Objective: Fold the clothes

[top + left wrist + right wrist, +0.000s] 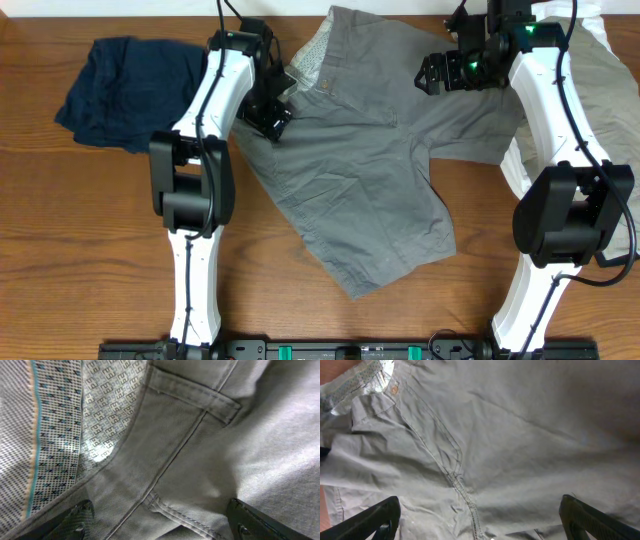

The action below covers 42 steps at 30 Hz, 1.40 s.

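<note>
Grey shorts point(370, 170) lie flat mid-table point(80, 250). Left gripper point(275, 115) is spread over their waistband edge, right gripper point(432, 75) spread above the right side. Navy garment point(125, 85) far left, beige garment point(612, 85) under the right arm.

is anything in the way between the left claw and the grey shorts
Nothing visible. The left claw hangs open right over the grey shorts by the patterned waistband lining, and its wrist view shows only bare grey cloth between its fingers.
</note>
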Available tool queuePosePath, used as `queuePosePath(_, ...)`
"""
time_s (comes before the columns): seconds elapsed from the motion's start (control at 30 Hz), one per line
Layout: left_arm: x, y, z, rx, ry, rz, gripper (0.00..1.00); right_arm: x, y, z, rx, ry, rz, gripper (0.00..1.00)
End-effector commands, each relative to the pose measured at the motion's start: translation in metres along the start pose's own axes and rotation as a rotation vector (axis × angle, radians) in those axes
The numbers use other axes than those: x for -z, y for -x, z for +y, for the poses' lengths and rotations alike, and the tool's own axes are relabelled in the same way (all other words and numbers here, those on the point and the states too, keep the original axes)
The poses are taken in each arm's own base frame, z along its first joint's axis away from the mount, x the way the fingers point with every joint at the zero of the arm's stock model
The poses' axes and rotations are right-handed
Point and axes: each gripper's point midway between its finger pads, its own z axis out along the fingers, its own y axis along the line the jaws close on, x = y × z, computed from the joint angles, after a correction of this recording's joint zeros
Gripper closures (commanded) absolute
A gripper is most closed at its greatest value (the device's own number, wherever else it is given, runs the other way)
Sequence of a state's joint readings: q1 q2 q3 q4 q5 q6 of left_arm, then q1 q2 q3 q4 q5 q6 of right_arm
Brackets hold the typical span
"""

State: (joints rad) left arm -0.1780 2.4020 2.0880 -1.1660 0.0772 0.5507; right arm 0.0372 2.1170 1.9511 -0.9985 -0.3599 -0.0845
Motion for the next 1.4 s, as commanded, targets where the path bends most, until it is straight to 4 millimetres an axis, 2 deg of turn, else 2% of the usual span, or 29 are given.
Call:
queuePosePath(0.0, -0.026, -0.011, 0.001, 0.002, -0.012, 0.07, 0.13, -0.004, -0.002, 0.004, 0.001, 0.011, 0.012, 0.01)
queuePosePath(0.13, -0.04, -0.014, 0.0, 0.003, -0.025, 0.097, 0.13, -0.004, -0.002, 0.004, 0.001, 0.011, 0.012, 0.01)
queuePosePath(0.37, -0.045, -0.01, 0.002, 0.002, -0.019, 0.082, 0.14, -0.005, -0.002, 0.005, 0.003, 0.011, 0.01, 0.01)
queuePosePath(0.43, -0.045, -0.008, 0.003, 0.002, -0.016, 0.077, 0.24, -0.005, -0.002, 0.005, 0.003, 0.011, 0.01, 0.01)
queuePosePath(0.53, -0.045, -0.008, 0.002, 0.001, -0.016, 0.077, 0.52, -0.005, -0.001, 0.004, 0.004, 0.011, 0.007, 0.01)
queuePosePath(0.63, -0.044, -0.008, 0.002, 0.001, -0.016, 0.077, 0.71, -0.005, 0.0, 0.004, 0.005, 0.011, 0.005, 0.01)
queuePosePath(0.73, -0.043, -0.007, 0.003, 0.002, -0.012, 0.072, 0.8, -0.006, 0.0, 0.004, 0.006, 0.011, 0.004, 0.01)
queuePosePath(0.87, -0.031, -0.001, 0.018, 0.07, 0.063, 0.056, 0.81, -0.006, 0.0, 0.004, 0.006, 0.011, 0.005, 0.01)
queuePosePath(1.0, -0.002, 0.014, 0.04, 0.162, 0.178, -0.003, 0.81, -0.007, -0.001, 0.004, 0.005, 0.012, 0.007, 0.01)
queuePosePath(1.03, 0.008, 0.019, 0.045, 0.181, 0.202, -0.027, 0.78, -0.007, -0.002, 0.004, 0.005, 0.012, 0.009, 0.01)
queuePosePath(1.1, 0.024, 0.028, 0.049, 0.185, 0.221, -0.073, 0.6, -0.009, -0.005, 0.004, 0.002, 0.012, 0.017, 0.01)
queuePosePath(1.17, 0.036, 0.034, 0.052, 0.186, 0.235, -0.106, 0.51, -0.012, -0.009, 0.003, -0.003, 0.013, 0.029, 0.01)
queuePosePath(1.27, 0.042, 0.039, 0.055, 0.188, 0.246, -0.135, 0.53, -0.017, -0.016, 0.002, -0.01, 0.015, 0.048, 0.01)
queuePosePath(1.37, 0.04, 0.04, 0.055, 0.187, 0.245, -0.134, 0.69, -0.021, -0.022, 0.001, -0.017, 0.016, 0.066, 0.01)
